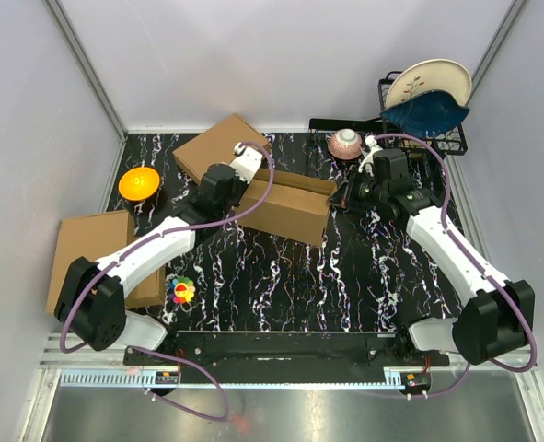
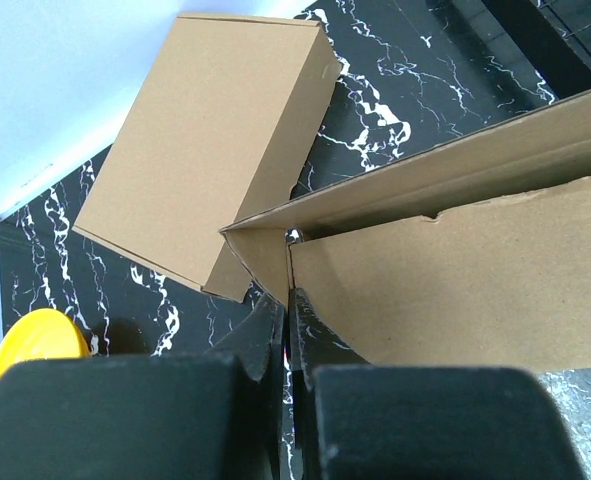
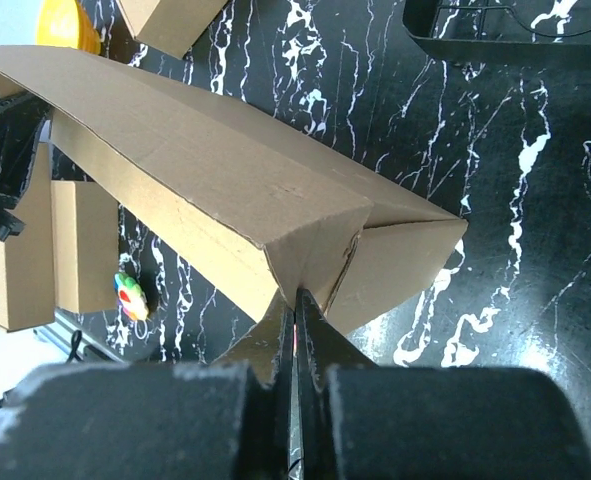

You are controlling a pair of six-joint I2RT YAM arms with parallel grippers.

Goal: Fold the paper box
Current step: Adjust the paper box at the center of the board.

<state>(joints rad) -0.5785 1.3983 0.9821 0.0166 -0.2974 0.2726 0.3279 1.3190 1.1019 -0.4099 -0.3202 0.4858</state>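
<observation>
Box [image 1: 290, 210]: lies lengthwise left to right. Left gripper [image 2: 288, 305]: pinches box's left end. Right gripper [image 3: 295, 305]: pinches box's right end; both equally near.

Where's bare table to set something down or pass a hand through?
Best bare stretch: tabletop in front of the paper box, between the flower toy and the right arm. Crowded: back left around the smaller box and yellow bowl; back right by the cup and dish rack.
</observation>
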